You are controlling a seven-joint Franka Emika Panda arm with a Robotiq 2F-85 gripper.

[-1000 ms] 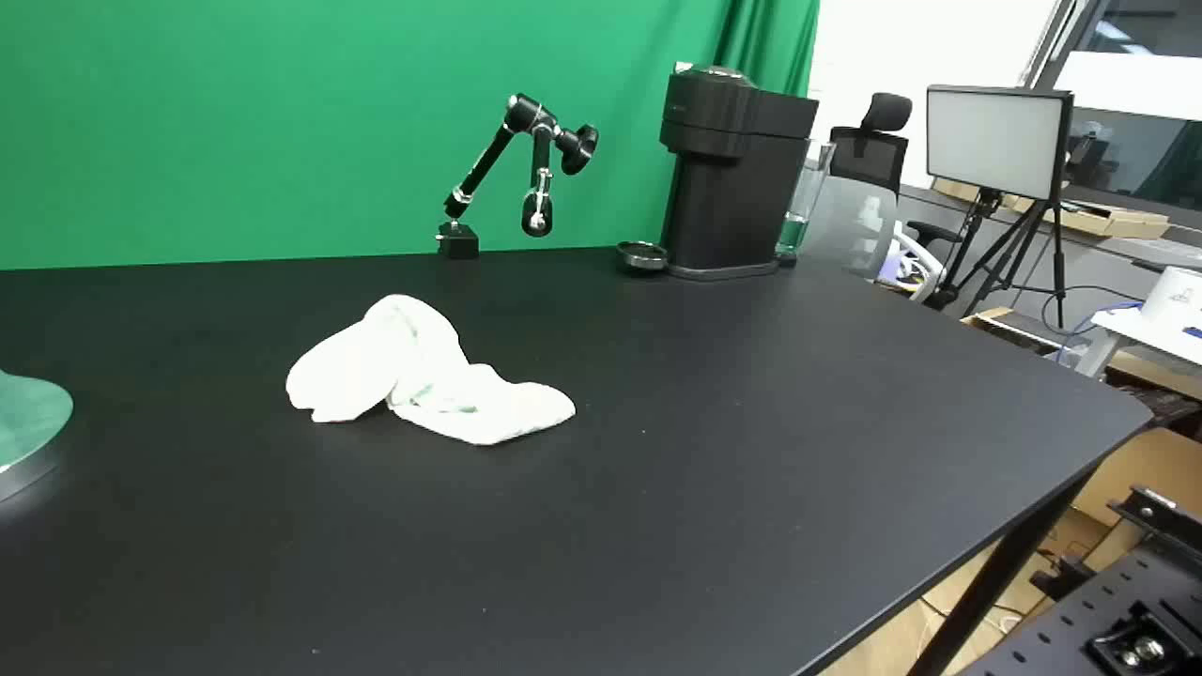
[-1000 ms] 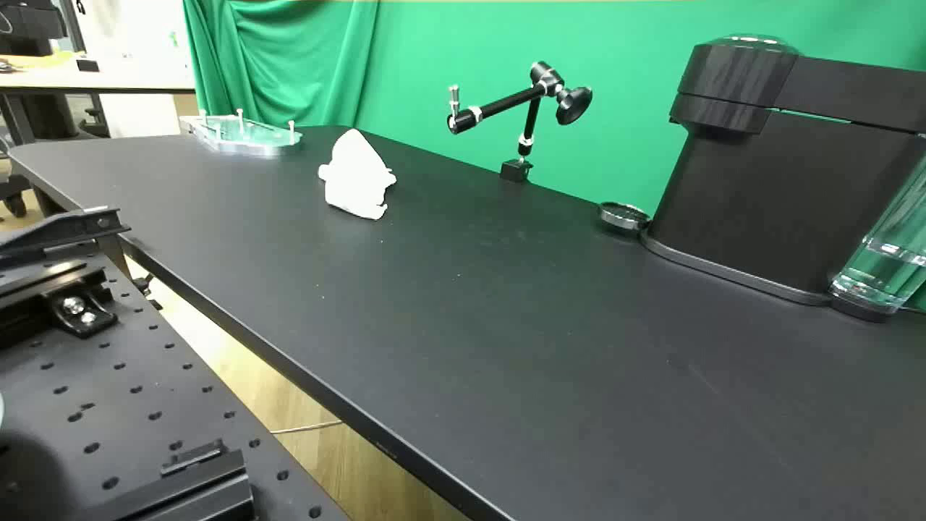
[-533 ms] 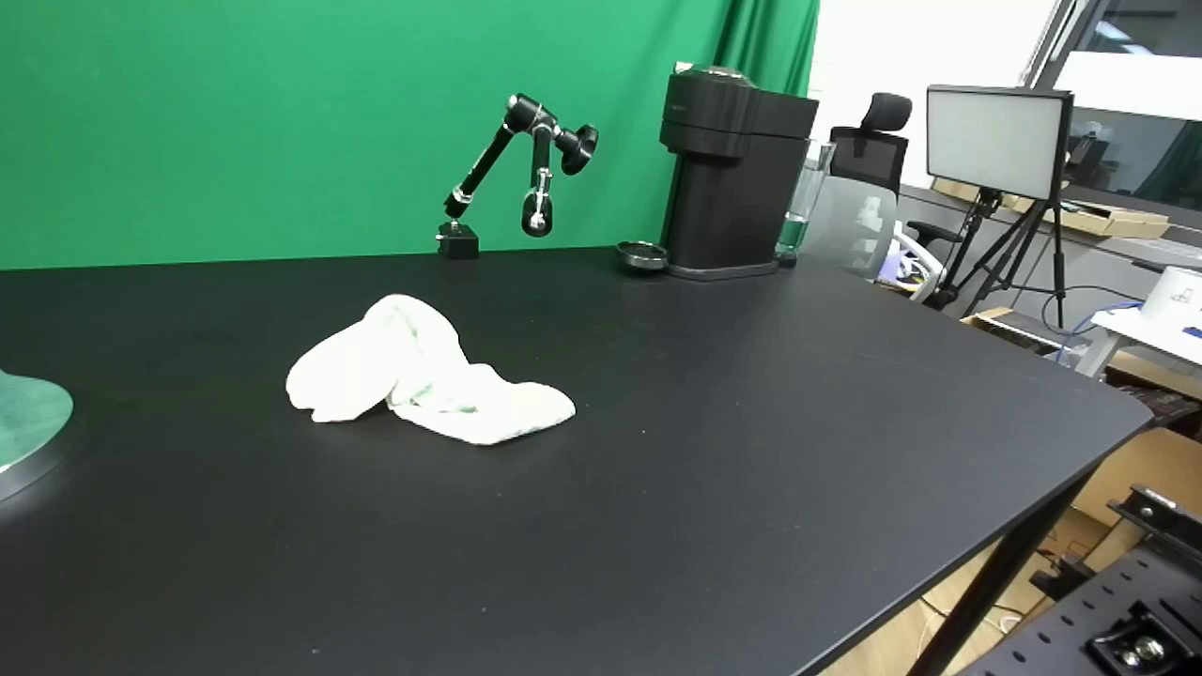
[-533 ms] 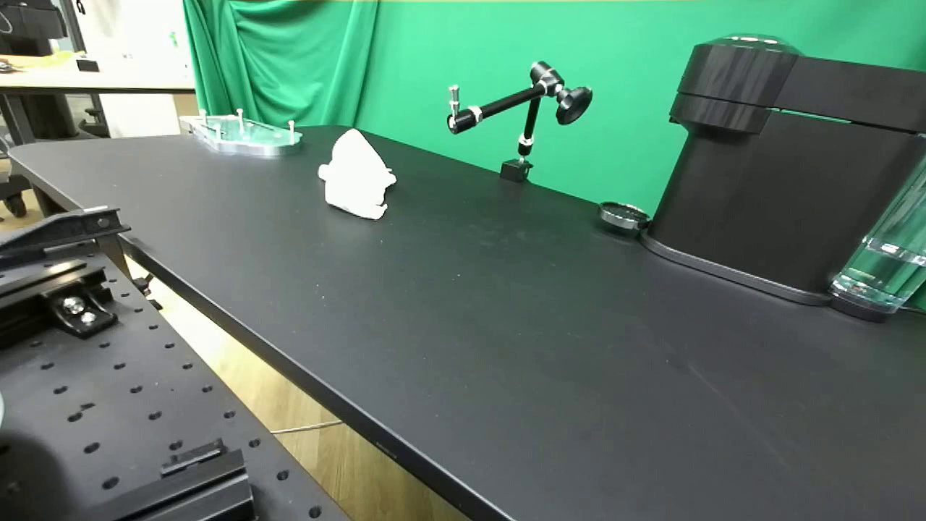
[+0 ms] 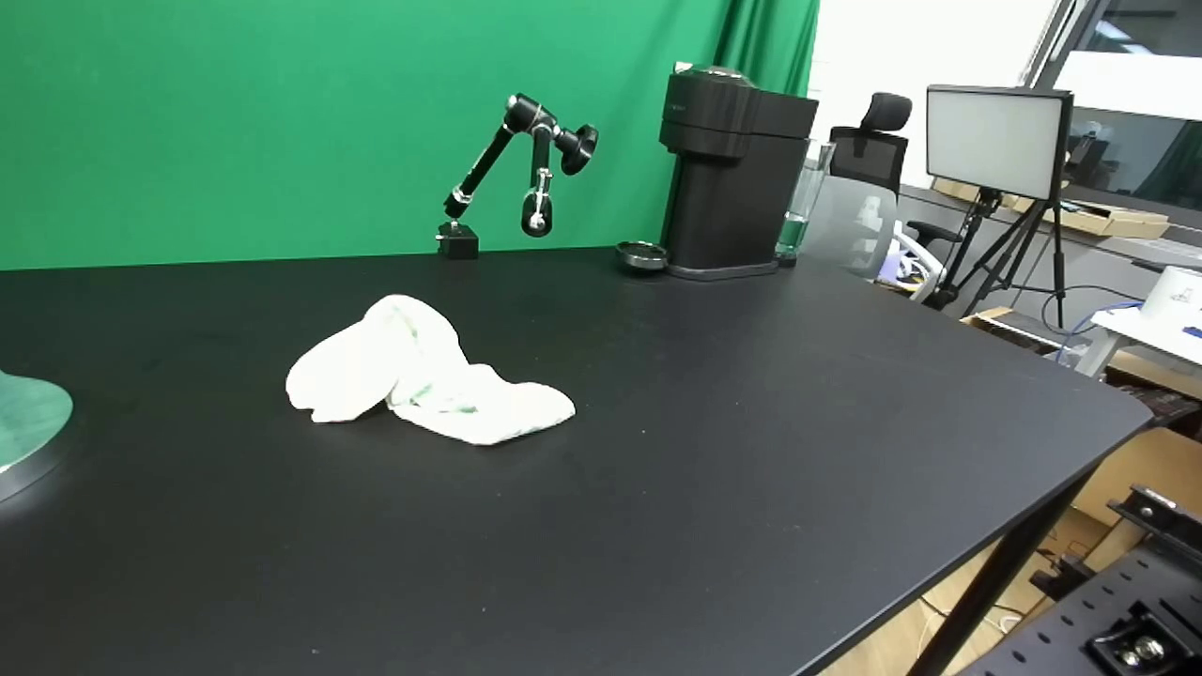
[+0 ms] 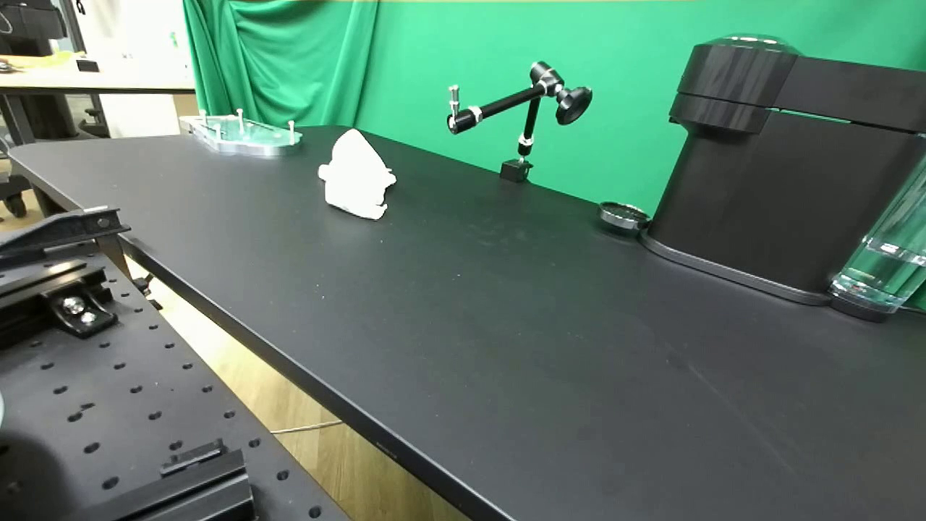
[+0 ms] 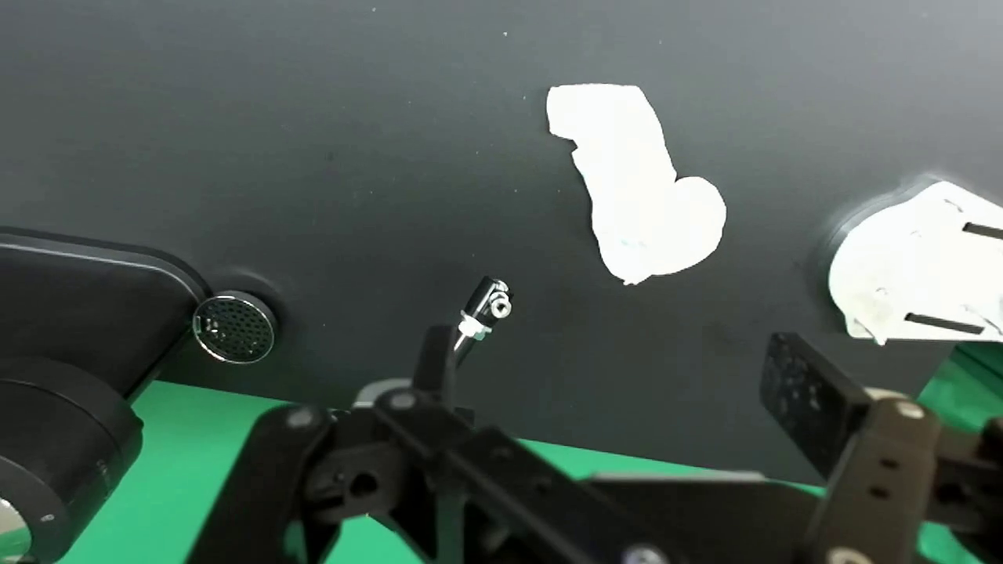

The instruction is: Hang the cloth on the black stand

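In both exterior views I find no change over the last second: the white cloth [image 5: 423, 371] lies crumpled on the bench [image 5: 601, 498], in the same place and with the same folds. For the task this means, in my judgement, that the hanging is not begun and the cloth must first be picked up. The wrist view shows the jaws spread wide, and nothing is pinched between them; the cloth lies there at twelve o'clock from their gap, well apart. In an exterior view the jointed black stand [image 5: 541, 155] is at one o'clock from the cloth, apart from it, and nothing hangs on it yet. As for containers, the water tank [image 5: 803, 197] is at four o'clock of the coffee machine [image 5: 723, 178], and its lower part seems to hold clear liquid [image 5: 792, 233]. The round dish [image 5: 642, 263] sits at about eight o'clock of this machine; a grate [image 7: 235, 325] with holes covers it, so I cannot tell what is below.
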